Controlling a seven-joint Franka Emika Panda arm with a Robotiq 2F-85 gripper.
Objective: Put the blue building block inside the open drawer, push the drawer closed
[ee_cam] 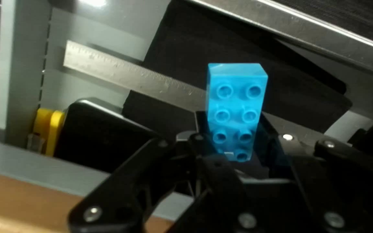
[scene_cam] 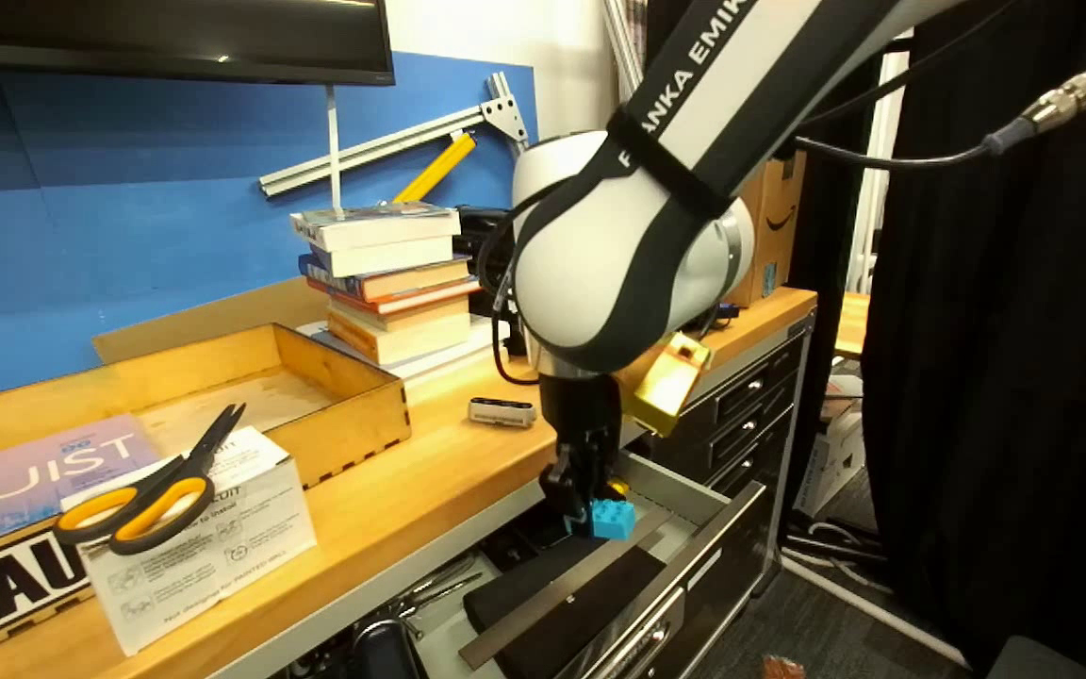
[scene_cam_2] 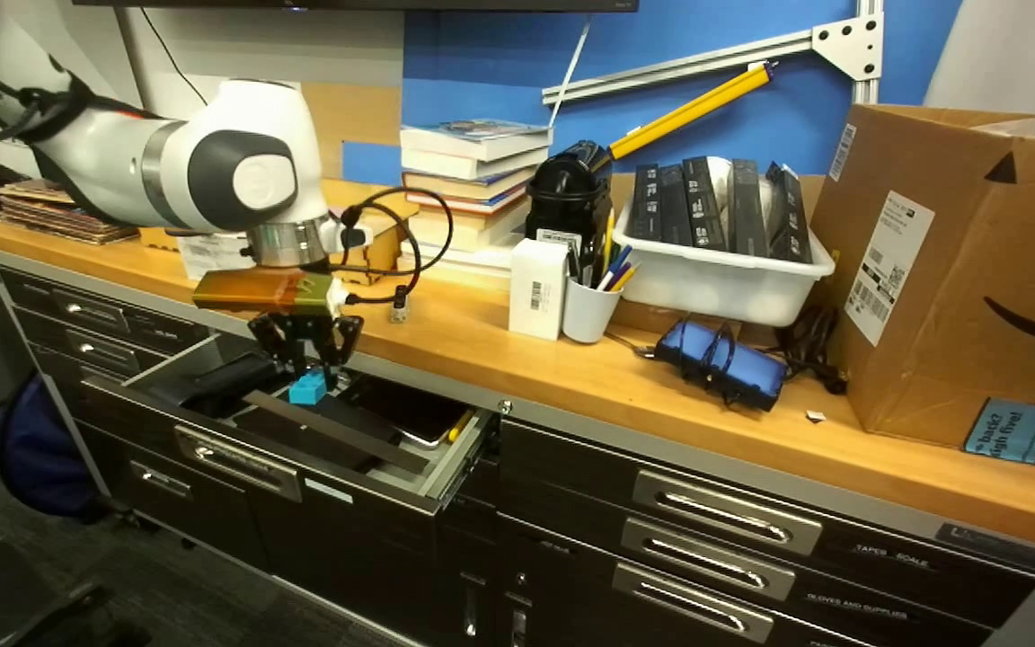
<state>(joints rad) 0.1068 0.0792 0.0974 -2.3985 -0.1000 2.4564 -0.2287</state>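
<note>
Cyan plastic with rows of round studs, the blue building block [ee_cam: 236,103] is pinched, one finger on either side, by the gripper [scene_cam_2: 315,364], over the open drawer [scene_cam_2: 374,512]; I cannot tell whether it is lower than the rim. In an exterior view its free end points towards the near side. Below it, a metal ruler [ee_cam: 134,74] slants across a flat black item [ee_cam: 189,42]. A yellow item [scene_cam_2: 459,427] lies at the drawer's right end in an exterior view. There, on the wooden worktop [scene_cam_2: 473,346], a pile of books [scene_cam_2: 473,184] stands on the far side, with a cup of pens [scene_cam_2: 588,310] to its right. Near left, in an exterior view, yellow-handled scissors [scene_cam: 189,470] lie across a white box [scene_cam: 241,566].
</note>
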